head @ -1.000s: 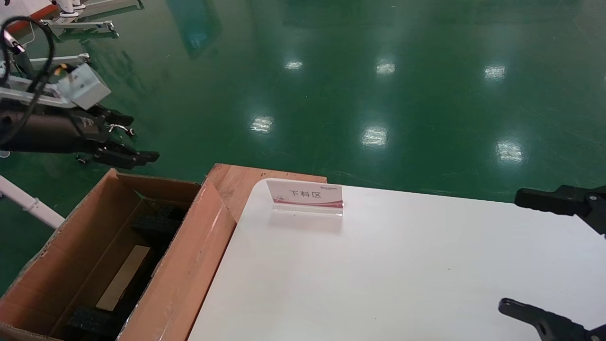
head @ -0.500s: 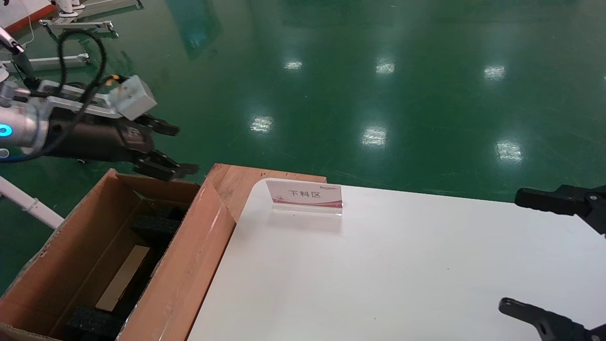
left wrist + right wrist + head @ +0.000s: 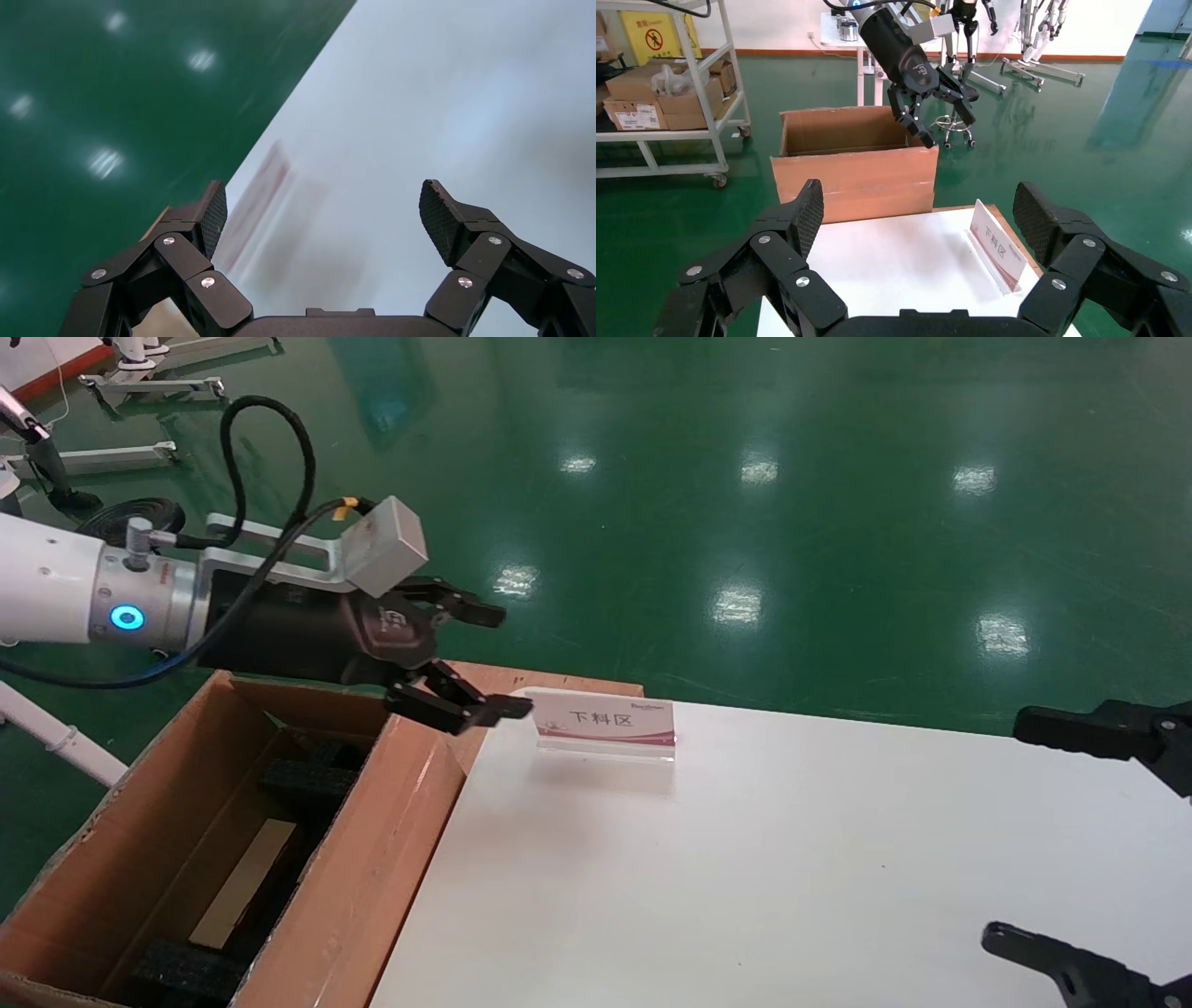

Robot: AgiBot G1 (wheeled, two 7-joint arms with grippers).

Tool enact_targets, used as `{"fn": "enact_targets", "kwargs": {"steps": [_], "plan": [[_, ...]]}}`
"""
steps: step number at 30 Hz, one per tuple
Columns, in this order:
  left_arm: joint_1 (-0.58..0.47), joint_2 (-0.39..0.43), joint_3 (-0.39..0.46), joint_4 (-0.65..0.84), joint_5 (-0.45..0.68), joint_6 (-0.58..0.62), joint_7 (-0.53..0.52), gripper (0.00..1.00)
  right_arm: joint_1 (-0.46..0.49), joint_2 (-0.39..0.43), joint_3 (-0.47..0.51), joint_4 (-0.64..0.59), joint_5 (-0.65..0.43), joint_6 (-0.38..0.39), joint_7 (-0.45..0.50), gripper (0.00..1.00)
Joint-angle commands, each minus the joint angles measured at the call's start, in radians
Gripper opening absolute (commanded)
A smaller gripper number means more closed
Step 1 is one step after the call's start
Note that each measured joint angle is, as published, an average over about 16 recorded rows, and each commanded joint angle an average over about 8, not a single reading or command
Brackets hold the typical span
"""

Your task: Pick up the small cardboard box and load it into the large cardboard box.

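The large cardboard box (image 3: 372,859) stands open at the table's left, with black foam blocks (image 3: 307,782) inside and a tan strip between them. It also shows in the right wrist view (image 3: 856,175). The small cardboard box is not in plain view. My left gripper (image 3: 517,660) is open and empty, above the box's far right corner and the table's far left corner, next to the sign. It shows open in the left wrist view (image 3: 323,193) and in the right wrist view (image 3: 947,130). My right gripper (image 3: 1006,829) is open and empty at the table's right edge (image 3: 919,191).
A white table (image 3: 745,859) fills the middle and right. A small pink and white sign (image 3: 605,719) stands at its far left corner, also in the right wrist view (image 3: 996,246). A reddish wooden board (image 3: 577,684) lies behind it. Green floor lies beyond.
My left arm has swung to the right, from beyond the large box's far left edge to over its far right corner by the sign, jaws open throughout. The right arm has not moved.
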Motion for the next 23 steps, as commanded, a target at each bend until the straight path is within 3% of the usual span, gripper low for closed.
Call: {"fn": "enact_targets", "kwargs": {"steps": [1,20,23], "plan": [[0.044,0.009,-0.056,-0.014,-0.009,0.015,0.005,1.0,0.0,0.0,0.001,0.0,-0.001,0.0,0.0,1.0],[0.459,0.095,-0.589,-0.148,-0.092,0.159,0.05,1.0,-0.002,-0.003,0.008,0.002,-0.005,-0.003,0.004,1.0],[0.492,0.102,-0.632,-0.159,-0.099,0.17,0.054,1.0,-0.002,-0.003,0.009,0.002,-0.006,-0.003,0.005,1.0]]}}
